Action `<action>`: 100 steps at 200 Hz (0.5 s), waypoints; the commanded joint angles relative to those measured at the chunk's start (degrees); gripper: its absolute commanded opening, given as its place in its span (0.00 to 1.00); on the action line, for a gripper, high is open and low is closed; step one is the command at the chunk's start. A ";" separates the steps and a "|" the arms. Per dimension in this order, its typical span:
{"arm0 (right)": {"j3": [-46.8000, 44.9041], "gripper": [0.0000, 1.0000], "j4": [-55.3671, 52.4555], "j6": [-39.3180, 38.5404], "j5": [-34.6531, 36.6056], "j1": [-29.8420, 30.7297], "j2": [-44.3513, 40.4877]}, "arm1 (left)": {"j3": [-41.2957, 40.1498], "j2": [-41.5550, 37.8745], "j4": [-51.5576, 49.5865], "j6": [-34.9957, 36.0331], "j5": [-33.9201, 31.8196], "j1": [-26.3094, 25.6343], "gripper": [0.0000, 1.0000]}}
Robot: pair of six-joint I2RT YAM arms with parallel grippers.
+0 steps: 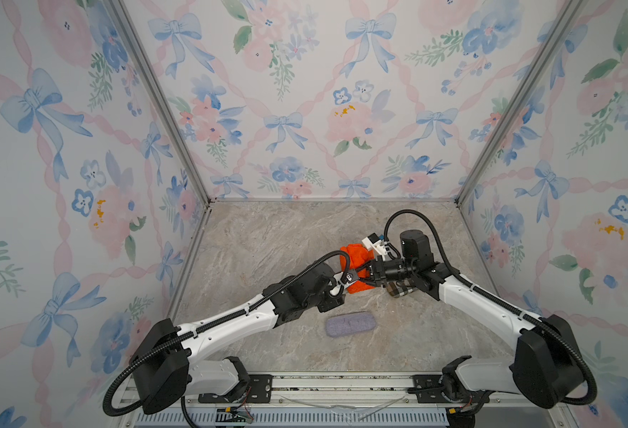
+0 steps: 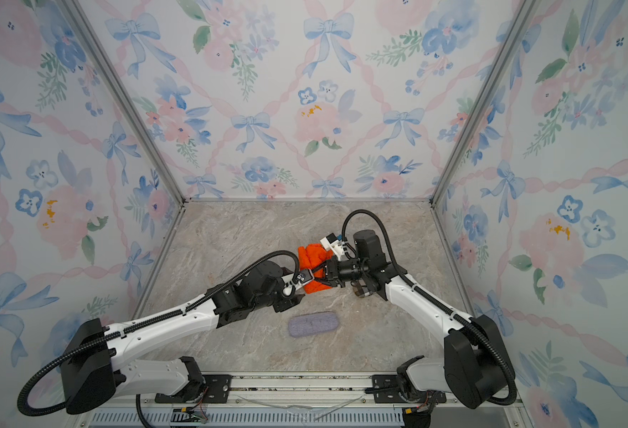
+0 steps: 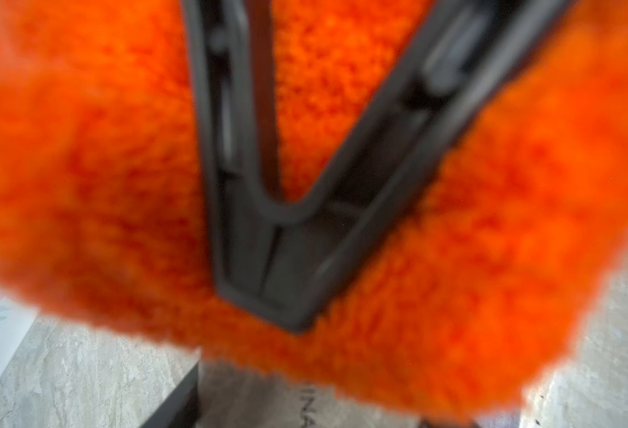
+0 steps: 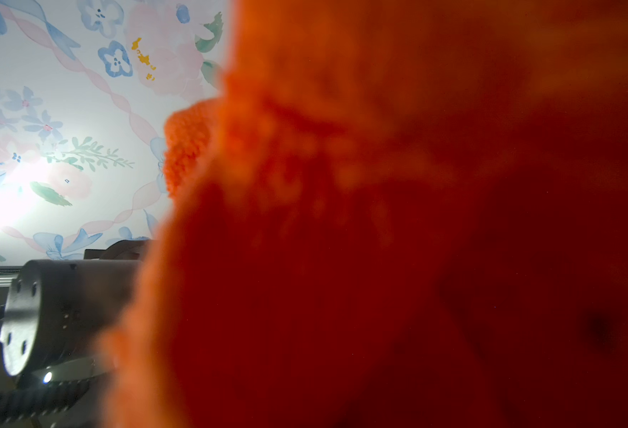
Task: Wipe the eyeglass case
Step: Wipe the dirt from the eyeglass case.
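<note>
The eyeglass case (image 1: 350,323), as we read it, is the pale, lettered thing at the left gripper. It sits near the middle, between the two arms, and the cloth touches it. A plaid thing (image 1: 399,289) half hidden under the right arm leaves us some doubt, as too little of it shows to name.

We judge the step in hand to be wiping the case with the cloth. The orange cloth (image 1: 355,255) is bunched between the two arms, against the case. The right end effector (image 1: 371,275) is clamped on the cloth from the right. The left end effector (image 1: 348,279) is at the cloth's left edge, and we cannot tell whether it pinches the fabric or only touches it.

The next move, in our view, calls for the right arm to keep hold and move the cloth over the case. The left arm could steady the case so it does not slide.

The left wrist view shows the case, right under the cloth's edge. Both wrist views are filled with blurred orange. The left wrist view adds a dark forked part (image 3: 268,266) lying against the cloth. Below the cloth's edge it also shows a pale surface (image 3: 307,409) with printed letters, which we take to be the case. The right wrist view adds only the wall (image 4: 64,92) and a grey motor housing (image 4: 64,304).
</note>
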 commanded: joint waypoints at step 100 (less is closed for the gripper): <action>1.85 0.00 -4.29 -1.00 -0.86 3.68 2.29 | 2.34 -2.64 12.09 -2.16 1.03 -0.38 0.32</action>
